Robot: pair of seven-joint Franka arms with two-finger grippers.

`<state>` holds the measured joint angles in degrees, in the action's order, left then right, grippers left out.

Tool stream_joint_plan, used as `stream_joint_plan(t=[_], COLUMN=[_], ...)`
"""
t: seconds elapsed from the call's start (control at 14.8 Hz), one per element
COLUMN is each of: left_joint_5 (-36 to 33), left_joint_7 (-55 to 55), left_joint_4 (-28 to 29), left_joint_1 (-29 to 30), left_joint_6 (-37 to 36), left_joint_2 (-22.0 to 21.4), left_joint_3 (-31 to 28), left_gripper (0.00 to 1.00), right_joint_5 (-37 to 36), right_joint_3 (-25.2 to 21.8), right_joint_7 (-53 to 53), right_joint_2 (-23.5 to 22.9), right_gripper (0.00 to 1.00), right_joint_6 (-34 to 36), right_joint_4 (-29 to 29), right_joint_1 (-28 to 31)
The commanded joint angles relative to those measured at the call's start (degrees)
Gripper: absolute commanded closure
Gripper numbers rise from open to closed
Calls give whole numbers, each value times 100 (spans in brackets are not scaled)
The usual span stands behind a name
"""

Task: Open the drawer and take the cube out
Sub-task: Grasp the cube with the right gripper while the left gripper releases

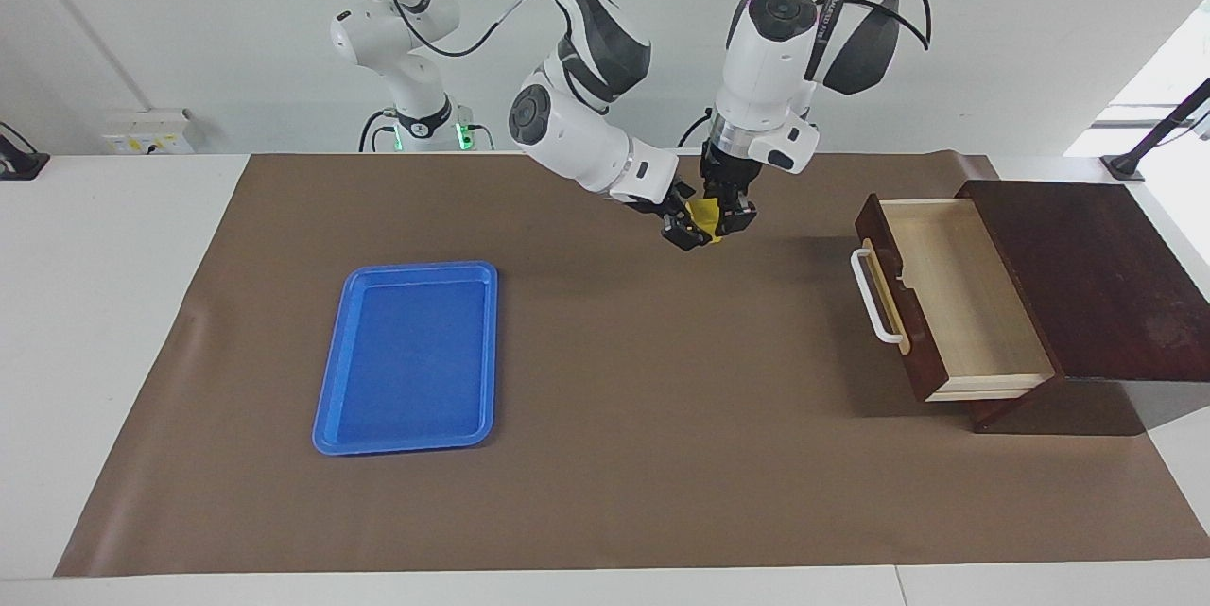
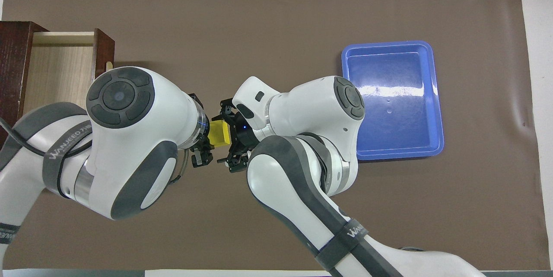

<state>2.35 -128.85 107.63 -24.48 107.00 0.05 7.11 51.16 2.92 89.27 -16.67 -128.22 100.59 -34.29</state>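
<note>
The glossy blue plastic tray lies flat toward the right arm's end. Over the brown mat, the right gripper and left gripper meet around the yellow cube; the left jaws clamp it, the right are still open. It looks light, rigid and smooth, best pinched on flat faces. The wooden drawer stands open, pale inside.

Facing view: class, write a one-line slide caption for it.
Both grippers, left and right, meet at the yellow cube above the mat, between the open, empty drawer and the blue tray.
</note>
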Motion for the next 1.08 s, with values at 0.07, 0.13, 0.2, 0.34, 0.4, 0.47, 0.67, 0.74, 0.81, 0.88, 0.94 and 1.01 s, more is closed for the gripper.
stream_joint_plan(t=[0.07, 0.13, 0.2, 0.34, 0.4, 0.47, 0.67, 0.74, 0.81, 0.88, 0.94, 1.01], left_joint_5=[99, 99, 99, 99, 99, 99, 99, 91, 90, 90, 90, 90], left_joint_7=[-53, -53, -53, -53, -44, -44, 0, 17, 52, 61, 70, 79], left_joint_4=[241, 241, 241, 241, 241, 241, 223, 215, 206, 188, 162, 136], left_joint_1=[-92, -92, -92, -92, -92, -92, -92, -101, -92, -92, -92, -48], left_joint_6=[128, 128, 128, 128, 128, 128, 128, 128, 120, 111, 102, 84], left_joint_2=[-216, -216, -216, -216, -216, -216, -216, -216, -216, -216, -216, -216], left_joint_3=[-95, -95, -95, -95, -95, -104, -104, -104, -104, -104, -113, -113], left_gripper=[100, 100, 100, 100, 100, 100, 94, 68, 38, 12, 0, 0], right_joint_5=[96, 87, 78, 78, 69, 69, 60, 69, 69, 69, 69, 69], right_joint_3=[7, -2, -2, -2, -2, -2, -2, -2, -2, -2, -2, -2], right_joint_7=[-138, -233, -269, -261, -261, -269, -269, -278, -278, -278, -278, -287], right_joint_2=[-38, -29, -21, -21, -3, 6, 50, 50, 50, 50, 50, 50], right_gripper=[99, 100, 100, 100, 100, 100, 100, 100, 100, 100, 100, 100], right_joint_6=[8, -1, -10, -10, -10, -18, -1, -1, -1, -10, -1, -1], right_joint_4=[-66, -65, -65, -65, -74, -83, -83, -83, -92, -92, -92, -92], right_joint_1=[10, 10, 10, 19, 10, 10, 19, 19, 10, 10, 10, 10])
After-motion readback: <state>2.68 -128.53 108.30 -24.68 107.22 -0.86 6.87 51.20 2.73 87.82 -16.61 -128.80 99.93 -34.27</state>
